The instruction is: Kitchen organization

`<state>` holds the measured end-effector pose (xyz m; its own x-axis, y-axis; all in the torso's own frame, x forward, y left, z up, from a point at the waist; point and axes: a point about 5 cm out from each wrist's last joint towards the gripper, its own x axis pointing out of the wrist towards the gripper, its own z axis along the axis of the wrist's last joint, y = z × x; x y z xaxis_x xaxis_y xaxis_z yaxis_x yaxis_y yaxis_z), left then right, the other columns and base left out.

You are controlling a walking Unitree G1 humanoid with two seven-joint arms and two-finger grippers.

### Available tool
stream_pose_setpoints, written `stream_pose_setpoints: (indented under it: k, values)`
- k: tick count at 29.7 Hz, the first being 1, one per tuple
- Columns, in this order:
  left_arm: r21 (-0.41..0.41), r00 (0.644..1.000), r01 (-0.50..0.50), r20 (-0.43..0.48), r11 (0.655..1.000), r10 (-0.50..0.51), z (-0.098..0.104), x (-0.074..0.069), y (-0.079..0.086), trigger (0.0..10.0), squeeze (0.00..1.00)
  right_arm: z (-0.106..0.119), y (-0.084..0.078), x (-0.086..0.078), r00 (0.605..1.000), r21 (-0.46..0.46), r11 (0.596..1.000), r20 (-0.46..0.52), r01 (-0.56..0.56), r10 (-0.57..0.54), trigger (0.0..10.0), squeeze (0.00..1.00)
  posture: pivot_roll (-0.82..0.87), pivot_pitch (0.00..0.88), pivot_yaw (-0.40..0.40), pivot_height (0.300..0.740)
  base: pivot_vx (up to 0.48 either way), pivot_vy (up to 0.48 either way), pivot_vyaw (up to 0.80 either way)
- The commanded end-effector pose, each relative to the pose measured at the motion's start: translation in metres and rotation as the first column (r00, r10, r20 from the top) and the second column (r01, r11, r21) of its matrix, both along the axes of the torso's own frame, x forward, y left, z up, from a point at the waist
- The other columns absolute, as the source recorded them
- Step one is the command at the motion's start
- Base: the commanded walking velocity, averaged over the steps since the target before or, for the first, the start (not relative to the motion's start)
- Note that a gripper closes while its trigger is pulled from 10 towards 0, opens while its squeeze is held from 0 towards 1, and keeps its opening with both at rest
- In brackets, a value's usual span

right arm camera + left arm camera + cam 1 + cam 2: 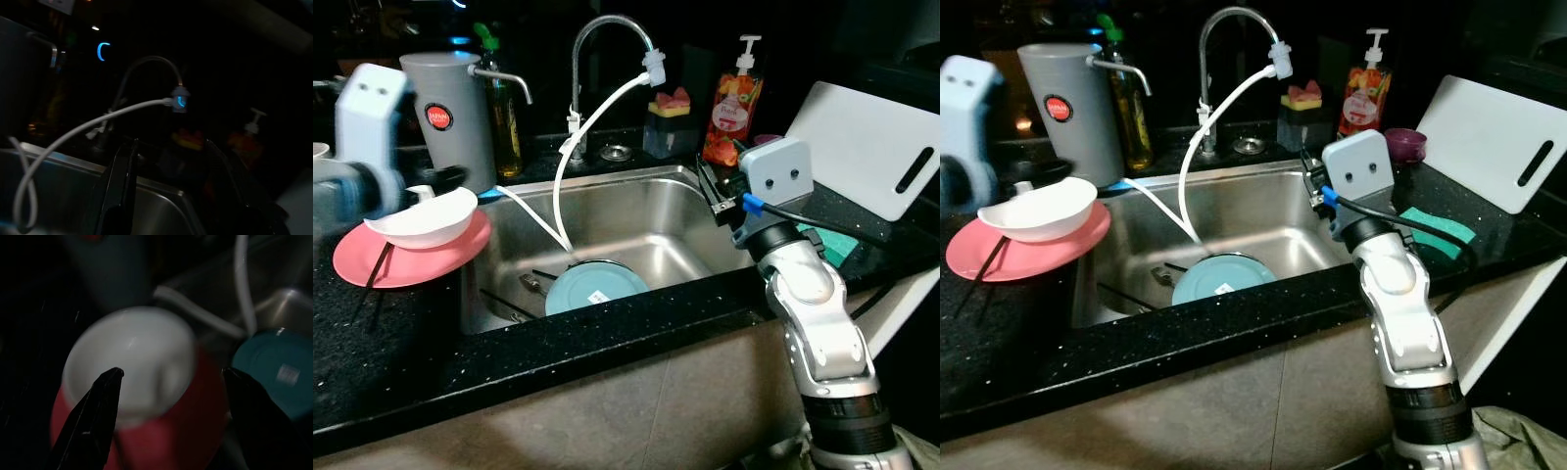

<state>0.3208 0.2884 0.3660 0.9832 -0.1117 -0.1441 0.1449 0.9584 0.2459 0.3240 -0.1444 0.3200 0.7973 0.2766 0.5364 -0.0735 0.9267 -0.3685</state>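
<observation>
A white bowl [423,217] rests on a pink plate [411,262] on the black counter left of the sink [646,211]. Two thin black sticks [374,272] lean at the plate's near edge. My left gripper [173,374] hovers just above the bowl, open, its fingers [98,406] spread narrower than the bowl. A teal plate [595,287] lies in the sink basin beside some cutlery. My right gripper [171,142] is open and holds nothing, up at the sink's right rim [713,191] and facing the faucet.
A grey dispenser jug [455,113] and an oil bottle [504,117] stand behind the plate. The faucet [607,39] trails a white hose [597,117] into the basin. Soap bottle [736,108], sponge holder [671,122], white cutting board [871,147], green cloth [1438,227] sit at right.
</observation>
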Motion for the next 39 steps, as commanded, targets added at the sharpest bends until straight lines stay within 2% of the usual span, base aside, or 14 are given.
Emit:
stream_pose_setpoints:
  k: [1,5,11,17,26,27,29,31,32,34,35,36,37,39]
  values:
    - [0.003,0.989,-0.070,-0.127,0.998,0.070,-0.013,0.001,0.018,10.0,0.00,0.000,0.000,0.001,1.000,0.011,1.000,0.003,-0.018,0.018,10.0,0.00,0.18,0.089,-0.021,0.740,0.000,0.000,0.00]
    - [-0.033,0.949,-0.178,-0.271,0.984,0.162,-0.027,-0.002,0.044,10.0,0.00,-0.005,0.004,0.002,0.999,0.024,0.999,-0.020,-0.048,0.049,10.0,0.00,0.21,0.095,-0.037,0.740,0.000,0.000,0.00]
    - [-0.078,0.922,-0.263,-0.312,0.962,0.227,-0.036,0.005,0.055,10.0,0.00,-0.009,0.010,0.003,0.997,0.022,0.997,-0.032,-0.071,0.071,10.0,0.00,0.21,0.095,-0.040,0.740,0.000,0.000,0.00]
    - [-0.092,0.923,-0.242,-0.328,0.966,0.200,-0.036,0.014,0.052,10.0,0.00,-0.008,0.011,0.003,0.997,0.028,0.997,-0.027,-0.074,0.075,10.0,0.00,0.21,0.095,-0.044,0.740,0.000,0.000,0.00]
    - [-0.093,0.903,-0.243,-0.385,0.966,0.190,-0.059,0.026,0.046,10.0,0.00,-0.007,0.007,0.004,0.998,0.030,0.998,-0.026,-0.059,0.060,10.0,0.00,0.19,0.097,-0.040,0.740,0.000,0.000,0.00]
    - [-0.077,0.898,-0.237,-0.397,0.968,0.188,-0.063,0.028,0.044,9.0,0.00,-0.007,0.007,0.003,0.998,0.030,0.998,-0.025,-0.058,0.059,10.0,0.00,0.19,0.097,-0.040,0.740,0.000,0.000,0.00]
    - [-0.070,0.896,-0.234,-0.402,0.970,0.187,-0.065,0.029,0.044,9.0,0.00,-0.007,0.007,0.003,0.998,0.029,0.998,-0.024,-0.057,0.058,10.0,0.00,0.19,0.097,-0.040,0.740,0.000,0.000,0.00]
    - [-0.048,0.889,-0.233,-0.415,0.971,0.193,-0.069,0.030,0.045,5.6,0.00,-0.005,0.006,0.003,0.998,0.029,0.998,-0.021,-0.052,0.052,10.0,0.00,0.18,0.103,-0.033,0.740,0.000,0.000,0.00]
    - [-0.036,0.884,-0.235,-0.422,0.971,0.199,-0.072,0.030,0.046,4.8,0.00,-0.005,0.005,0.003,0.999,0.030,0.998,-0.020,-0.049,0.050,10.0,0.00,0.18,0.103,-0.033,0.740,0.000,0.000,0.00]
    - [-0.028,0.881,-0.237,-0.427,0.971,0.203,-0.074,0.030,0.046,4.8,0.00,-0.005,0.005,0.003,0.999,0.030,0.998,-0.020,-0.047,0.048,10.0,0.00,0.18,0.103,-0.033,0.740,0.000,0.000,0.00]
    - [-0.018,0.879,-0.237,-0.431,0.971,0.206,-0.076,0.031,0.047,2.5,0.00,-0.006,0.004,0.003,0.999,0.031,0.999,-0.021,-0.045,0.045,10.0,0.00,0.18,0.103,-0.033,0.740,0.000,0.000,0.00]
    - [-0.018,0.879,-0.237,-0.431,0.971,0.206,-0.076,0.031,0.047,2.5,0.00,-0.006,0.004,0.003,0.999,0.031,0.999,-0.021,-0.045,0.045,10.0,0.00,0.18,0.103,-0.033,0.740,0.000,0.000,0.00]
    - [-0.007,0.877,-0.237,-0.432,0.971,0.211,-0.080,0.032,0.048,0.0,0.00,-0.006,0.003,0.003,0.999,0.032,0.999,-0.023,-0.040,0.041,10.0,0.00,0.18,0.106,-0.028,0.740,0.000,0.000,0.00]
    - [-0.004,0.877,-0.237,-0.432,0.971,0.212,-0.080,0.032,0.049,0.0,0.00,-0.006,0.003,0.003,0.999,0.032,0.999,-0.023,-0.039,0.040,10.0,0.00,0.18,0.106,-0.028,0.740,0.000,0.000,0.00]
